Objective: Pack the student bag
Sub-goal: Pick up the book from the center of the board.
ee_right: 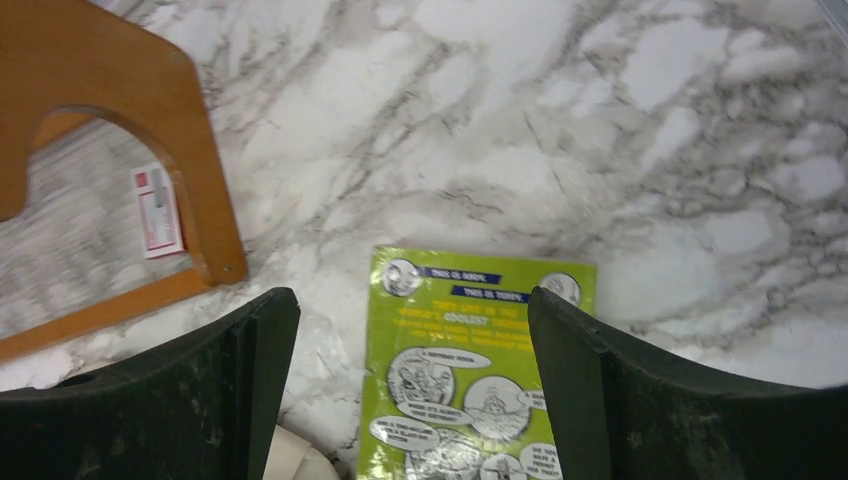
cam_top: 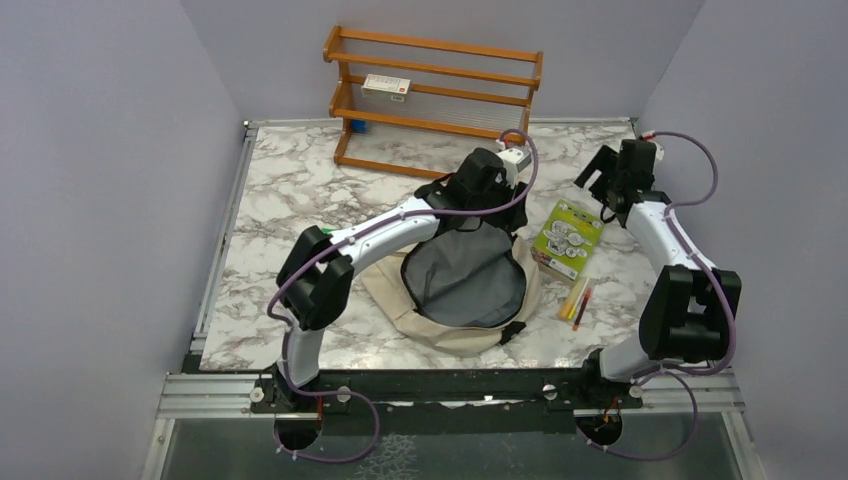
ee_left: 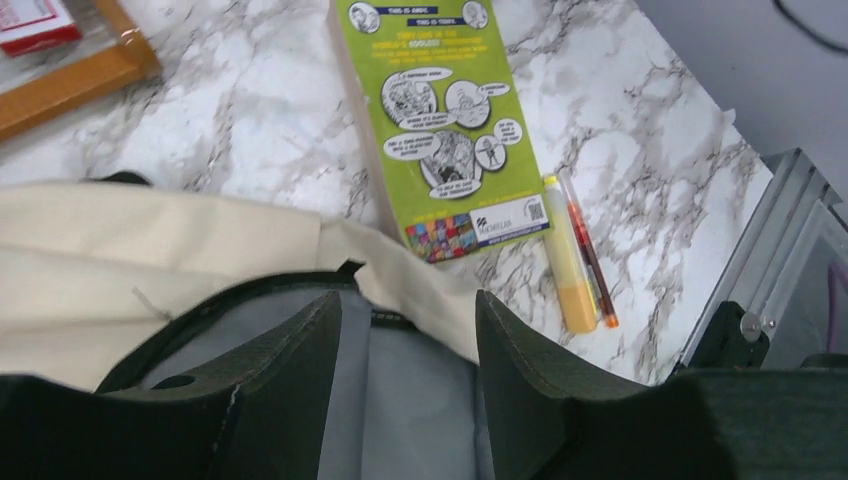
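Note:
The student bag [cam_top: 400, 290], beige with a grey lining, lies open at the table's middle front. My left gripper [cam_top: 472, 200] hangs over the bag's far rim. In the left wrist view its jaws [ee_left: 408, 300] stand apart, with grey lining between them and the beige rim [ee_left: 150, 250] just beyond; nothing looks clamped. A green book [cam_top: 567, 237] lies flat to the right of the bag. My right gripper [cam_top: 597, 190] hovers open above the book's far end [ee_right: 470, 380], empty [ee_right: 412, 300]. A yellow highlighter [cam_top: 572, 297] and a red pen [cam_top: 583, 305] lie side by side near the book.
A wooden rack [cam_top: 435, 95] stands at the back and holds a white-and-red box [cam_top: 386, 86] and a small blue item [cam_top: 356, 126]. Its end post [ee_right: 130, 110] is close on the right gripper's left. Grey walls enclose the table on three sides.

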Robot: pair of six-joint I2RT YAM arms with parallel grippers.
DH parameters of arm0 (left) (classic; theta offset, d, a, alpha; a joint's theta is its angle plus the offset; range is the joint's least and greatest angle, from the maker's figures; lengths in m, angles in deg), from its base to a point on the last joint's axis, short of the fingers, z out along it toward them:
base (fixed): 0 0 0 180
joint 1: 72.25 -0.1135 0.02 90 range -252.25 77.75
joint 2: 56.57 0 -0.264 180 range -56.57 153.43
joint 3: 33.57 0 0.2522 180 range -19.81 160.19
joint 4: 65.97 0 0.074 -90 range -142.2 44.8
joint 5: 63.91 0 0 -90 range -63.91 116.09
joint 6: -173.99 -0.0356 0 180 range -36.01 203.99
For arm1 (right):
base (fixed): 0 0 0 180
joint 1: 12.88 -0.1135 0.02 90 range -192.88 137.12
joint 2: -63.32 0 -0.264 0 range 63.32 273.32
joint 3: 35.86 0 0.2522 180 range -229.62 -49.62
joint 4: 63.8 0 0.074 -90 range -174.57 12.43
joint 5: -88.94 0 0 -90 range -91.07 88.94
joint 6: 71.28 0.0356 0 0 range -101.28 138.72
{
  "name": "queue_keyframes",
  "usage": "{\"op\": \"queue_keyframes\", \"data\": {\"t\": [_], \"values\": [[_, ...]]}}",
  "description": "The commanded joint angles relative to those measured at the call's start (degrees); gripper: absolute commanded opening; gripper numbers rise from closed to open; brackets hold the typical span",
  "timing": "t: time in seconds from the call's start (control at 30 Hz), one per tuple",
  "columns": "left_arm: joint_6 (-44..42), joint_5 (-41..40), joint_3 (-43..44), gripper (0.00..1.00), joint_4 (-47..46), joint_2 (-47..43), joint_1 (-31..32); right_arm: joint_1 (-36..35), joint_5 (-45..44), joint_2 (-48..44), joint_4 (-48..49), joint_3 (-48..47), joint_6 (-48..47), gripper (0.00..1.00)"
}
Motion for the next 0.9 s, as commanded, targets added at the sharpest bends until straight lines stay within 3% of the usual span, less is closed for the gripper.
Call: {"op": "queue_keyframes", "data": {"t": [0.0, 0.17, 0.47, 0.87], "values": [[0.74, 5.84, 7.02, 0.53, -2.44, 6.68, 0.25, 1.13, -3.69, -2.69, -2.32, 5.39, 6.29, 0.9], [1.01, 8.64, 15.29, 0.53, -2.01, 14.89, 0.51, 1.98, -2.02, -2.82, -5.95, 9.43, 11.5, 0.93], [0.2, 8.1, 34.07, 0.56, 3.93, 29.53, 0.54, 3.43, 1.62, -8.49, -1.89, 21.72, 13.18, 0.94], [-0.79, 6.95, 37.83, 0.62, 5.17, 37.85, 0.51, 3.74, 8.28, -11.64, 1.2, 27.16, 12.27, 0.92]]}}
